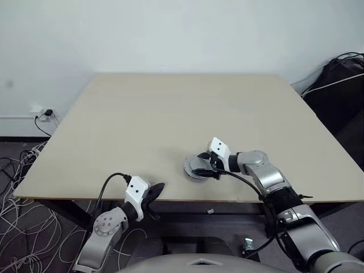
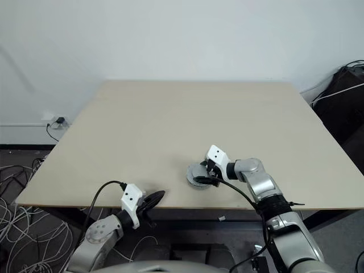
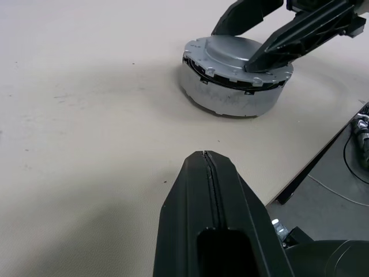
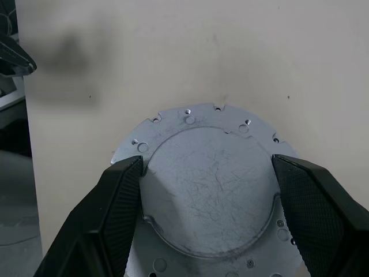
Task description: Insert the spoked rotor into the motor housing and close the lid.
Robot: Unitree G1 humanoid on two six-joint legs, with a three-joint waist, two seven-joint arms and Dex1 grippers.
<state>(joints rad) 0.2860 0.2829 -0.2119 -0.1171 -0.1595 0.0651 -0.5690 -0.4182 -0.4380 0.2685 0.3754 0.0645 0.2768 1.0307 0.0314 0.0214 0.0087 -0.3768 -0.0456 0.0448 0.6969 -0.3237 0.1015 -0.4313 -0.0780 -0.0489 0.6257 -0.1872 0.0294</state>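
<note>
The motor housing (image 3: 230, 103) is a round silver-grey body standing on the table (image 1: 170, 114) near its front edge. The lid (image 4: 207, 184), a thin silver cover with notches and small holes round its rim, lies flat on top of it. My right gripper (image 4: 206, 163) reaches down from the right, its two black fingers pressed against opposite sides of the lid's raised centre. My left gripper (image 1: 156, 189) hovers shut and empty at the table's front edge, left of the housing and apart from it. The spoked rotor is hidden.
Loose cables (image 1: 17, 187) lie on the floor left of the table below a wall socket (image 1: 42, 114). A black bag (image 1: 341, 79) sits past the table's far right corner. The housing stands close to the table's front edge (image 1: 187, 200).
</note>
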